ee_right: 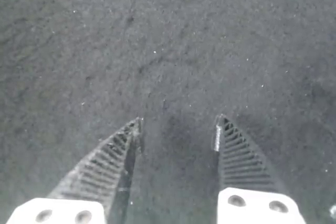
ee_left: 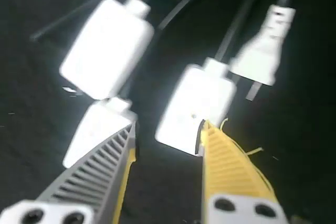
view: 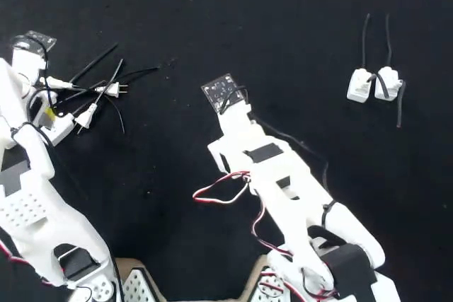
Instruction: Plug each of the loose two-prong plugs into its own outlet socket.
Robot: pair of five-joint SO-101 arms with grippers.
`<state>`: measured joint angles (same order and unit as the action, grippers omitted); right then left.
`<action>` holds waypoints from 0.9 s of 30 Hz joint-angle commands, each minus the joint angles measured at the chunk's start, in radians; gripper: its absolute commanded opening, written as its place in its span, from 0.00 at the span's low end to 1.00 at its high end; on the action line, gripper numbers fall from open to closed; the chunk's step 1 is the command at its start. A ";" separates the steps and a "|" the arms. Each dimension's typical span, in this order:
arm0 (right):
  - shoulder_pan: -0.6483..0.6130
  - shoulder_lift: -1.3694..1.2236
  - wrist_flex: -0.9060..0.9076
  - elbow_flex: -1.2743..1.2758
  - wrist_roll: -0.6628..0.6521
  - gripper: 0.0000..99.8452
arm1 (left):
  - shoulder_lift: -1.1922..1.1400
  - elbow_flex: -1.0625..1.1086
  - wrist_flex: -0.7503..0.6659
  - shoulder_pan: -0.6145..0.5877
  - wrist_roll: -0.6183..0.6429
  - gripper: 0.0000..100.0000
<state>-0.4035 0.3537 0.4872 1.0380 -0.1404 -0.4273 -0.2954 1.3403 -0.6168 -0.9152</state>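
Black cords (view: 138, 72) among white plugs (view: 107, 90) beside left gripper (ee_left: 168, 129)

On the left of the black cloth table (view: 283, 26), white two-prong plugs (view: 110, 90) and white outlet socket blocks (ee_left: 107, 40) lie tangled beneath the left end effector (ee_left: 167, 129); two white corded connectors (view: 361, 85) sit side by side, far right.

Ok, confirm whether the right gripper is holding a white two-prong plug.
No, the right gripper is open, with just the black tabletop showing in its gap.
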 commanded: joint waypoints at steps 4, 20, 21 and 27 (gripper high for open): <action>-0.015 0.042 -0.020 -0.005 -0.009 0.20 | -0.086 -0.061 0.026 0.053 -0.011 0.20; -0.015 0.042 -0.020 -0.005 -0.011 0.20 | -0.180 -0.220 0.071 0.030 -0.008 0.26; -0.015 0.042 -0.020 -0.005 -0.011 0.20 | -0.180 -0.220 0.069 0.030 -0.008 0.25; -0.015 0.042 -0.025 0.005 -0.011 0.20 | -0.239 -0.236 0.049 0.018 -0.005 0.25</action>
<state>-0.4035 0.3537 0.4872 1.0472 -0.1404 -0.6651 -0.4733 1.4016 -0.5785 -0.9152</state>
